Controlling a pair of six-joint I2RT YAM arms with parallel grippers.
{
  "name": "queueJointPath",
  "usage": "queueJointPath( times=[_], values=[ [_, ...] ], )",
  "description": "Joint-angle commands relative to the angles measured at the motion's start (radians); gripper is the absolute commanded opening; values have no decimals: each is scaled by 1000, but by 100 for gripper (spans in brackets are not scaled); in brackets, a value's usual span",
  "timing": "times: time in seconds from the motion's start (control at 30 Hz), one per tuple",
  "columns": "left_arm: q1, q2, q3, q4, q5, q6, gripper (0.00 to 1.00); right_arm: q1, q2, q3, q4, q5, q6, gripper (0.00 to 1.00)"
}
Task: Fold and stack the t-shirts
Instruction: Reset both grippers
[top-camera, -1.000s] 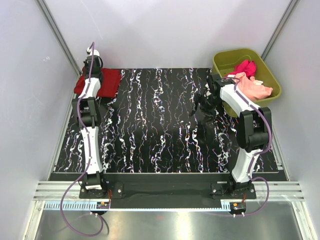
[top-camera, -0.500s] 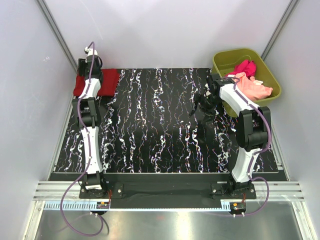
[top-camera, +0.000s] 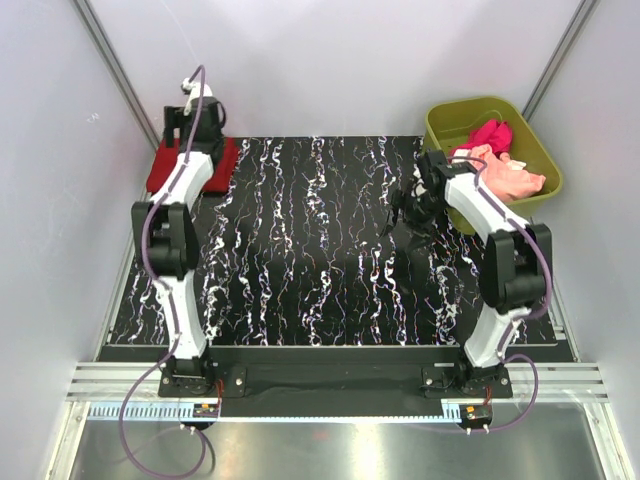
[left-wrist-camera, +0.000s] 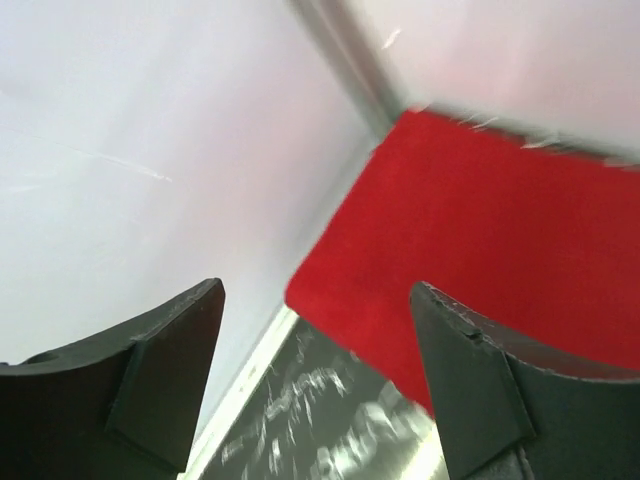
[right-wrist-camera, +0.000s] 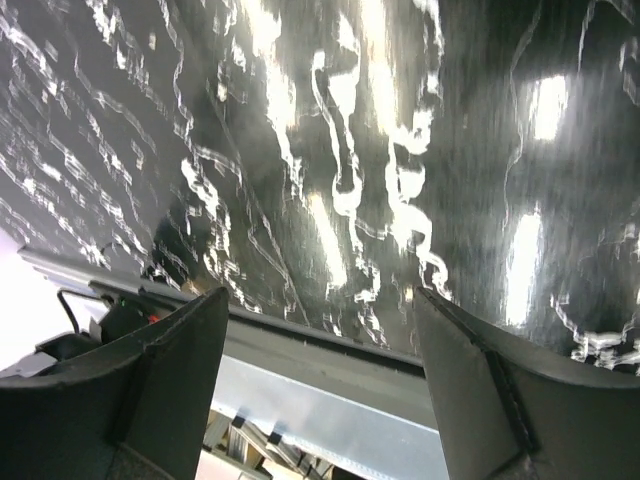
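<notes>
Deep red t-shirt (top-camera: 158, 175): soft matte cloth lying flat as a roughly rectangular pad with a straight edge and one rounded corner. No print visible. It sits at the far-left corner of the table (top-camera: 300, 250), up against the left wall; the left arm hides its middle from above.

Left gripper (left-wrist-camera: 318, 300) is above that corner of the shirt, jaws apart, not holding the cloth. The fingers (left-wrist-camera: 165, 375) are dark matte plastic, wedge-shaped, with scuffed edges.

Magenta-pink t-shirt (top-camera: 490, 133): crumpled lump inside the tub (top-camera: 458, 122). Pale peach t-shirt (top-camera: 510, 178): also bunched, piled in front of the pink one and lying within the tub's near rim. Neither is folded.

The tub is olive-green plastic, smooth, rectangular with rounded corners, at the far-right corner of the table top.

Right gripper (right-wrist-camera: 320, 300) is beside the tub's left side, over bare table, jaws wide apart and holding nothing.

The table top is glossy black with white marble-like veins plus faint pink streaks, and it reflects the lights. Aluminium rail (top-camera: 330, 385) runs along the near edge, with both arm bases bolted to it. Plain pale panel walls on three sides, with metal posts in the back corners.
</notes>
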Motion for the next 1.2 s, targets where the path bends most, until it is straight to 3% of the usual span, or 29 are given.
queueJointPath(
  times=[0.0,0.17,0.2,0.4,0.43,0.53,0.67,0.83,0.9,0.93,0.97,1.1,1.17],
  values=[
    [-127,-230,-101,-110,28,-178,81,9,-174,-72,19,2,7,82],
    [-334,-589,-412,-292,279,-472,83,9,-450,-388,192,-61,131,83],
    [-364,-640,-543,-303,332,-517,84,9,-499,-443,226,-72,162,84],
    [-570,-1094,-1043,-234,669,-842,90,7,-927,-857,422,-69,439,96],
    [-581,-1153,-1183,-211,708,-878,91,7,-1023,-940,432,-54,461,98],
    [-610,-1388,-1395,-125,827,-994,96,7,-1221,-1093,476,-50,573,100],
    [-621,-1651,-1583,-41,970,-1150,97,9,-1469,-1241,550,-78,697,100],
    [-622,-2060,-1836,243,1078,-1382,97,9,-1800,-1378,548,-101,805,100],
    [-624,-2184,-1942,314,1101,-1479,98,7,-1834,-1398,530,-106,807,100],
    [-625,-2334,-1971,331,1105,-1537,98,7,-1778,-1411,563,-118,794,100],
    [-624,-2350,-2014,363,1136,-1583,98,9,-1759,-1418,585,-129,784,100],
    [-625,-2197,-2074,779,1245,-1646,99,10,-1831,-1428,603,-159,770,100],
    [-625,-2162,-2074,877,1266,-1683,99,7,-1824,-1435,689,-198,799,100]
  ],
)
